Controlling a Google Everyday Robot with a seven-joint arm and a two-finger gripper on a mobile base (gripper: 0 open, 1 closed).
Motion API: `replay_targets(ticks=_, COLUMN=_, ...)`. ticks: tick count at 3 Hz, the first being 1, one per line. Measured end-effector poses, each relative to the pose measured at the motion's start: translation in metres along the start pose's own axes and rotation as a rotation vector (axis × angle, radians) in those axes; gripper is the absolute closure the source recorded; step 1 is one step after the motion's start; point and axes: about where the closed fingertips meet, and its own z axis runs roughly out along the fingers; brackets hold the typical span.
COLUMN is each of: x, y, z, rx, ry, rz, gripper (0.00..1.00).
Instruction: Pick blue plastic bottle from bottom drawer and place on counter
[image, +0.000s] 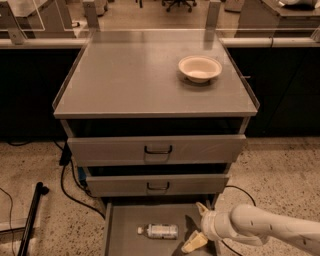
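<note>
The blue plastic bottle (159, 231) lies on its side on the floor of the open bottom drawer (125, 220), white cap to the left. My gripper (199, 226) is over the drawer's right part, just right of the bottle and apart from it. Its two yellowish fingers are spread, one (202, 208) up near the drawer above, the other (194, 242) low near the drawer floor. Nothing is between them. The white arm (265, 231) comes in from the lower right. The counter (150, 75) is the grey cabinet top above.
A white bowl (200, 68) sits on the counter's right rear. Two upper drawers with black handles (158, 150) stand slightly pulled out above the bottom drawer. Black cables (70, 185) and a black pole (31, 217) lie on the speckled floor to the left.
</note>
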Motion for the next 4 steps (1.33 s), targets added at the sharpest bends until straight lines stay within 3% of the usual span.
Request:
replay_targets(ticks=1, x=0.023, y=0.007, z=0.036, rx=-0.008, ry=-0.015, rz=-0.019, gripper=0.00)
replay_targets(ticks=2, x=0.052, y=-0.003, z=0.097, rx=-0.016, ry=-0.016, rz=-0.020, gripper=0.00)
replay_targets(ticks=3, x=0.052, y=-0.003, z=0.097, rx=-0.016, ry=-0.016, rz=-0.020, gripper=0.00)
replay_targets(ticks=4, x=0.054, y=-0.005, z=0.119, rx=-0.004, ry=-0.011, rz=-0.017, gripper=0.00)
